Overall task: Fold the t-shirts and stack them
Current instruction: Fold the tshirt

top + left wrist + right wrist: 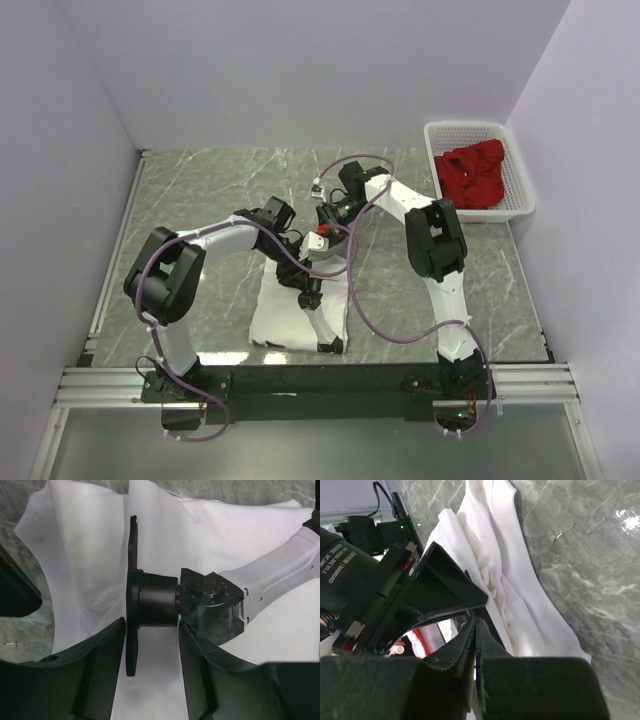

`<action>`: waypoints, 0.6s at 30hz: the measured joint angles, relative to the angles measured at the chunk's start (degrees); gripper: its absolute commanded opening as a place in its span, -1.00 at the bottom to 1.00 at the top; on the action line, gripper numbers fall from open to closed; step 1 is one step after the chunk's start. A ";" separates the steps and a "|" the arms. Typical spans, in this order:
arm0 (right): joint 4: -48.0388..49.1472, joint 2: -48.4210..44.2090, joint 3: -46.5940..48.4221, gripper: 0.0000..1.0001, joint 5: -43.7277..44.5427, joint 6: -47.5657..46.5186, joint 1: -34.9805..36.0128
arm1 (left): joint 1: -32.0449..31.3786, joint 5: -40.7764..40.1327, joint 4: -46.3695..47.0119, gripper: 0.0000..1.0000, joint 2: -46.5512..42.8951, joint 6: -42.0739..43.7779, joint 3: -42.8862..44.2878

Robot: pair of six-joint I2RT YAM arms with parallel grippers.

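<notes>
The white t-shirt (295, 310) is found partly folded at the counter (200, 190) centre under spread left fingers (95, 667) and shut right fingers (455, 655), the red t-shirt (472, 175) left crumpled in the basket (522, 170) at two o'clock.

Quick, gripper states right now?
Left gripper: open, holding nothing.
Right gripper: shut beside the white t-shirt; whether it pinches cloth cannot be told.

Lab rig: white walls (300, 70) enclose a marble-patterned table (200, 190)
</notes>
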 measured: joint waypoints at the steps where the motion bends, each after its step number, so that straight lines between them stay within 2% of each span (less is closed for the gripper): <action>1: 0.11 0.20 0.00 -0.85 -0.15 0.00 0.04 | -0.13 -0.26 -0.02 0.01 0.33 -0.02 0.37; 7: 0.15 2.25 0.04 -0.85 -0.87 -0.28 1.16 | -0.44 -1.11 -0.09 -0.48 1.03 -0.07 2.14; 8: 0.11 2.95 0.07 -0.85 -0.92 -0.44 1.42 | -0.48 -1.20 -0.09 -0.65 1.03 -0.02 2.16; 10: -0.07 4.68 0.15 -0.85 -0.96 -0.70 1.97 | -0.70 -1.53 -0.26 -0.83 1.03 0.04 2.16; 11: -0.11 5.53 0.15 -0.85 -0.90 -0.87 2.14 | -0.87 -1.64 -0.31 -0.98 0.98 0.11 2.16; 13: -0.35 7.15 0.31 -0.85 -0.90 -1.07 2.40 | -1.20 -1.81 -0.44 -0.99 0.83 0.37 2.16; 17: -1.81 10.14 1.79 -0.85 -1.05 -1.49 2.69 | -1.66 -2.73 -0.68 -0.48 0.42 1.14 2.19; 18: -2.40 10.51 2.38 -0.85 -1.11 -1.55 2.69 | -1.70 -2.93 -0.72 -0.44 0.42 1.18 2.19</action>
